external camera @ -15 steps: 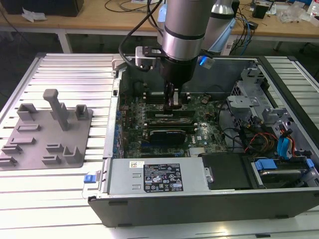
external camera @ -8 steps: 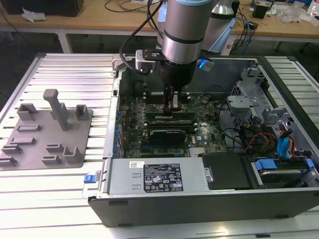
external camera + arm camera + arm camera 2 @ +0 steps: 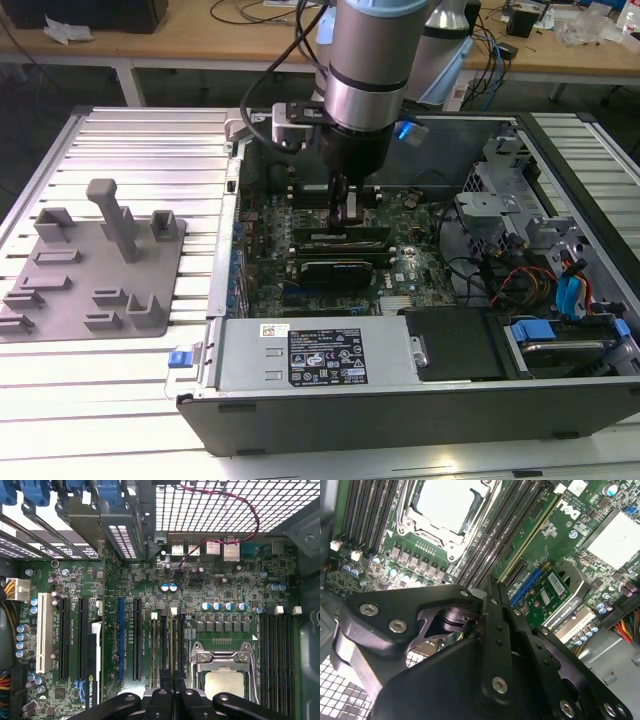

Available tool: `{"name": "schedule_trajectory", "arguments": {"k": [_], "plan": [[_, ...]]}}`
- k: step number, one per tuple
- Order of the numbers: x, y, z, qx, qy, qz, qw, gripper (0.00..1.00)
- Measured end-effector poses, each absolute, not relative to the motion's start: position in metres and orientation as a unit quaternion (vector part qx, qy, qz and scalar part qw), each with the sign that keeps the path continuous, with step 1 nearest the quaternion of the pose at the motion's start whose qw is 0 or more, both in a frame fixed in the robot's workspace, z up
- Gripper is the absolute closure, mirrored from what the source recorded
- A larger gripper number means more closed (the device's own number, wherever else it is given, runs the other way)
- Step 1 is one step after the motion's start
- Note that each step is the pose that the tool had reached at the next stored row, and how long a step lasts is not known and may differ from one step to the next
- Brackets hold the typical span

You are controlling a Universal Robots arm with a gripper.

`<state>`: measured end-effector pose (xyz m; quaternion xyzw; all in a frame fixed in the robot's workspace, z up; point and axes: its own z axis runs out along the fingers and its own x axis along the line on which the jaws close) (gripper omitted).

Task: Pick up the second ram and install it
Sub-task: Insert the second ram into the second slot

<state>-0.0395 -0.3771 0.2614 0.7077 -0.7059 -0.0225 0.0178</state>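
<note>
I see my gripper (image 3: 345, 218) at frame centre, fingers nearly shut on the second ram (image 3: 175, 645), its long axis running along the memory slots (image 3: 164, 645) directly beneath.

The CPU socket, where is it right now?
In both wrist views the CPU socket sits on the motherboard between two banks of memory slots, just beyond the gripper.
</note>
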Motion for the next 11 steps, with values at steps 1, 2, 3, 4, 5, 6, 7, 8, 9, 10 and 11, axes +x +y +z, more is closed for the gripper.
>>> {"name": "schedule_trajectory", "arguments": {"k": [1,2,3,4,5,6,7,8,9,10,11], "plan": [[-0.039,-0.377,0.260,0.708,-0.706,-0.022,0.018,0.91],[-0.039,-0.377,0.259,0.708,-0.706,-0.022,0.018,0.91],[-0.039,-0.377,0.258,0.708,-0.706,-0.022,0.018,0.91],[-0.039,-0.377,0.256,0.708,-0.706,-0.022,0.018,0.91],[-0.039,-0.376,0.255,0.708,-0.706,-0.023,0.018,0.91],[-0.039,-0.375,0.253,0.708,-0.706,-0.023,0.018,0.91],[-0.038,-0.375,0.252,0.708,-0.706,-0.023,0.018,0.91],[-0.037,-0.375,0.251,0.708,-0.706,-0.023,0.018,0.91],[-0.036,-0.375,0.250,0.708,-0.706,-0.023,0.018,0.91],[-0.035,-0.375,0.250,0.708,-0.706,-0.023,0.018,0.91],[-0.035,-0.375,0.249,0.708,-0.706,-0.023,0.018,0.91]]}}
